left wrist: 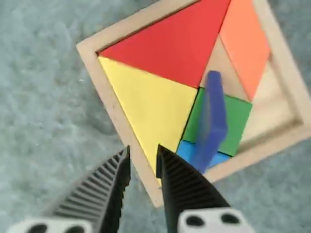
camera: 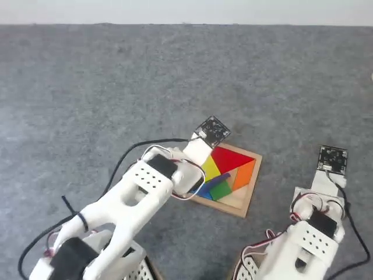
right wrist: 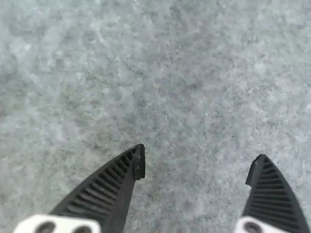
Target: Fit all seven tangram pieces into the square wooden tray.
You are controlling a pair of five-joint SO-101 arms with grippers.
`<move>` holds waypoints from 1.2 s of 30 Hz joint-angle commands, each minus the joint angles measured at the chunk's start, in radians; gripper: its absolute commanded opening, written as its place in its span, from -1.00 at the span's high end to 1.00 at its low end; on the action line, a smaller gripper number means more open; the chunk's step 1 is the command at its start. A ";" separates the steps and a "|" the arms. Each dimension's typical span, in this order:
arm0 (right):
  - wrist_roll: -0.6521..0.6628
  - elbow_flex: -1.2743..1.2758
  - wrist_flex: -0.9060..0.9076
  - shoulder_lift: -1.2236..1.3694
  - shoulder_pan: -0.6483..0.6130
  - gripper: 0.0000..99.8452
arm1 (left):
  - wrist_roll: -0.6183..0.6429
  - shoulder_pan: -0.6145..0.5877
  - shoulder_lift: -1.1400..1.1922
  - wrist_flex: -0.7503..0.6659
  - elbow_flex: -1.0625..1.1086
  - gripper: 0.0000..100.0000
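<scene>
One tray (camera: 242, 198) corner hidden by arm (camera: 143, 189).

I see the square wooden tray (camera: 250, 186) lying flat toward the surface's near edge, right of centre. Inside it, a red triangle (left wrist: 175, 43) and a yellow triangle (left wrist: 150, 107) lie flat along 2 adjoining rims, with an orange parallelogram (left wrist: 245, 41) beside the red. A green piece (left wrist: 240, 119) and a light blue piece (left wrist: 187, 151) lie flat, and a dark blue piece (left wrist: 212, 121) stands tilted across them.
</scene>
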 commanded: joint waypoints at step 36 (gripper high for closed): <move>-0.009 -0.044 -0.027 -0.019 -0.016 0.31 | 0.040 0.193 0.163 0.107 -0.188 0.81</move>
